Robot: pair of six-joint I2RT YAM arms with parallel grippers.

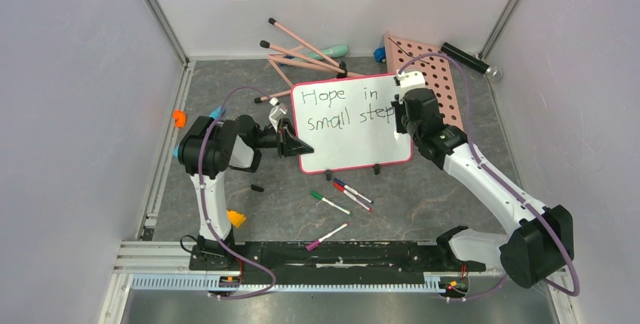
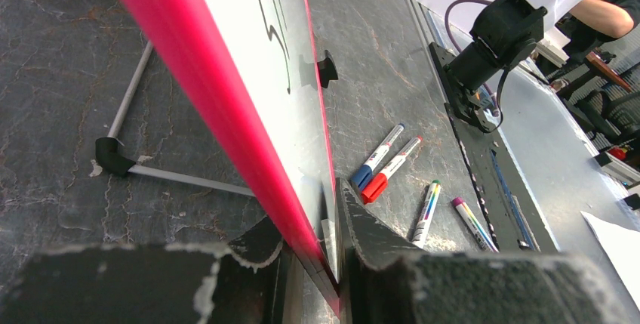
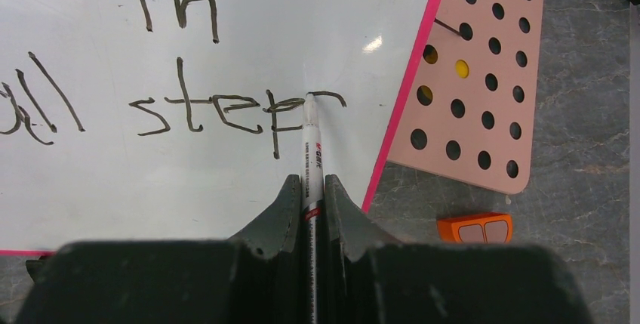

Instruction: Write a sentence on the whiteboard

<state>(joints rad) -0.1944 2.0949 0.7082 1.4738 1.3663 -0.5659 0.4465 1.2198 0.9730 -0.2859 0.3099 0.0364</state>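
Item 1. My left gripper [image 2: 332, 263]: clenched on the pink-red rim of the whiteboard [image 1: 351, 124], at about 8 o'clock on the board in the top view. The rim runs between my fingers.

Item 2. The whiteboard: mid-table, propped at a tilt on thin white legs, with its lower edge on the table [image 1: 423, 195].

Item 3. My right gripper [image 3: 309, 195]: at 3 o'clock on the board, clamped around a white marker [image 3: 312, 143]. The marker's tip touches the white surface.

Item 4. The sentence [image 1: 343, 109]: two lines, "Hope in" over "small step". A short fresh stroke sits at the marker tip, just past the "p".

Item 5. Room at the tip: only a narrow strip of white lies between it and the rim at 3 o'clock. There is broad blank board at 6 o'clock.

Item 6. Pink pegboard [image 3: 483, 75]: partly under the board's corner at 2 o'clock. An orange block [image 3: 475, 228] lies just below it.

Item 7. Four loose markers [image 1: 352, 190]: on the table at 6 o'clock from the board, apart from its lower edge.
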